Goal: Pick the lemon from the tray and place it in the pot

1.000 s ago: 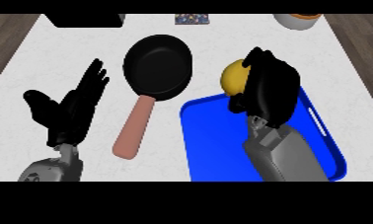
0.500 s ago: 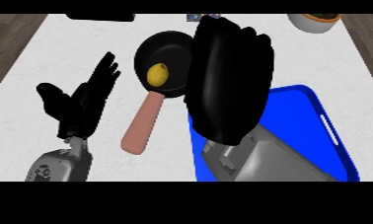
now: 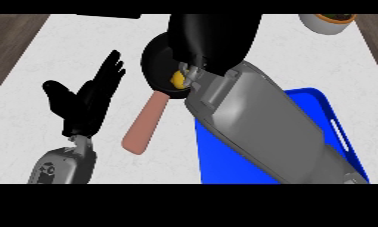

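Yellow and small, the lemon (image 3: 178,78) peeks out just under the right hand (image 3: 210,38), close to its wrist. It looks to be over or inside the black pot (image 3: 155,67), which sticks out to the left of that hand.

A lemon is light, a bit hard and round, so I think it can roll or slip. The best place to hold it is round its fat middle, from both sides.

The right hand shows only its back and covers most of the lemon. I cannot tell if it is holding the lemon or not. Part of the pot is hidden too. The pot's pink handle (image 3: 145,123) points down and to the left of the hand.

The blue tray (image 3: 319,106) lies below and to the right of the hand, half hidden by the grey arm. The left hand (image 3: 81,98) rests spread open, well off to the left. A bowl (image 3: 328,21) is cut off at the top right.
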Robot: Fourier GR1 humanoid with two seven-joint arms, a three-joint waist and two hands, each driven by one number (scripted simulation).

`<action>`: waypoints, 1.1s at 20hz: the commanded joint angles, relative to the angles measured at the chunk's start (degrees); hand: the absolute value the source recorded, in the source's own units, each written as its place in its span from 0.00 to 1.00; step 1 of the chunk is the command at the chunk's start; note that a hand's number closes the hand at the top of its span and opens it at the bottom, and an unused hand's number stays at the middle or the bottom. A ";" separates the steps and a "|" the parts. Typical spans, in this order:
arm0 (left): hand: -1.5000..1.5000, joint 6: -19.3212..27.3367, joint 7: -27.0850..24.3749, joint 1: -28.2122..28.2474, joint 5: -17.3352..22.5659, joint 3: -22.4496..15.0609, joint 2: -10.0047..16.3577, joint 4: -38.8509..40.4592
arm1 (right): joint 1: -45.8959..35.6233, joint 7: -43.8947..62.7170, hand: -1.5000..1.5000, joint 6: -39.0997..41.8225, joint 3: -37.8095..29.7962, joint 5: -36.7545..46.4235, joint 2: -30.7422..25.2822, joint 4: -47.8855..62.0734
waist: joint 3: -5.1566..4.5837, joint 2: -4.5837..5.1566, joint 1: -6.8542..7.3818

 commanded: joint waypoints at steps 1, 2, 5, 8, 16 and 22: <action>0.50 0.27 0.09 -0.90 -0.37 -0.02 -0.18 0.42 | -5.44 14.13 1.00 -0.51 -3.08 -3.51 0.81 8.24 | 0.08 0.35 -0.04; 0.50 -0.91 0.35 0.65 0.73 0.12 0.42 -0.73 | -6.18 13.91 1.00 -0.95 -4.38 -3.23 0.81 10.52 | 0.07 0.31 0.40; 0.50 0.88 0.42 -0.78 -1.09 -1.76 -1.73 0.41 | -7.07 14.13 1.00 -5.43 -3.74 -4.76 0.81 15.75 | 0.11 0.61 0.27; 0.50 -0.70 -1.76 -0.34 -0.31 0.69 0.48 2.07 | -10.98 11.71 1.00 -5.73 -4.24 -7.73 0.81 22.77 | 0.07 0.77 0.39; 0.50 -0.97 -0.48 -0.11 0.49 0.21 -0.11 0.72 | -7.35 10.50 0.00 -18.33 -11.95 -16.57 0.82 26.58 | 0.18 0.96 0.75; 0.50 -0.59 0.25 -1.89 0.47 0.44 -0.27 0.20 | -3.98 5.05 0.00 -33.60 -12.36 -18.84 0.82 27.06 | 0.25 1.17 1.44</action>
